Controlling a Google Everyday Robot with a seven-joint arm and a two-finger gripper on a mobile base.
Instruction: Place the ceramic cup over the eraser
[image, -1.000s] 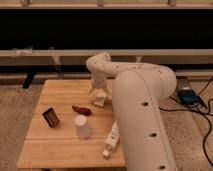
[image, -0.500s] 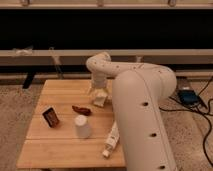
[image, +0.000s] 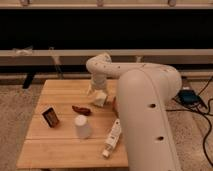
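Beside pale block (image: 100, 98), pincer (image: 93, 90), barely discernible.

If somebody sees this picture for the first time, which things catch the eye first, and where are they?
The big white arm fills the right foreground and bends back to the gripper, which hangs over the far part of the wooden table. The white cup stands upright near the table's middle. The dark eraser stands apart from it, nearer the picture's left edge.
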